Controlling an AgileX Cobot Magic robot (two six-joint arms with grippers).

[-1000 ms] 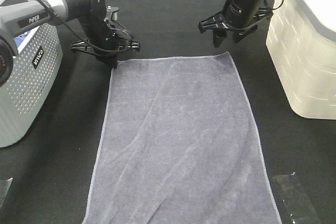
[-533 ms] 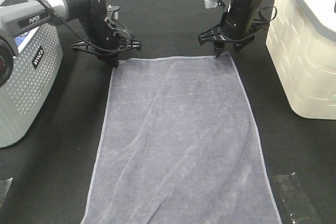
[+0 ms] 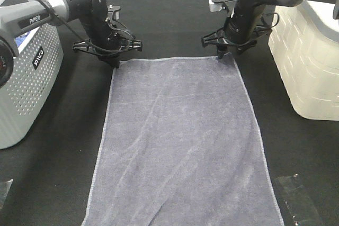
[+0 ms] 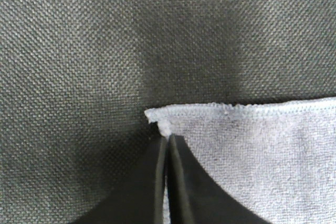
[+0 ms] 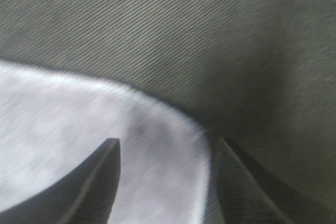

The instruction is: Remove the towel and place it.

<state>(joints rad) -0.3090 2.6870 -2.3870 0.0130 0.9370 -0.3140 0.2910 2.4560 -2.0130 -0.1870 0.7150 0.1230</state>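
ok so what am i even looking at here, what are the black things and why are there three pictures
It is a robot with two arms. The wide picture comes from a camera mounted high above the table. The other two come from small cameras on each arm's wrist, looking past its tool.

On the black table cover lies a grey-blue towel, spread flat. A pale perforated basket stands at the left edge and a cream bin at the right.

Each arm is at one far corner of the towel. The left tool is shut and appears to pinch its corner. The right tool is open, with a finger on either side of the other corner, and holds nothing yet.
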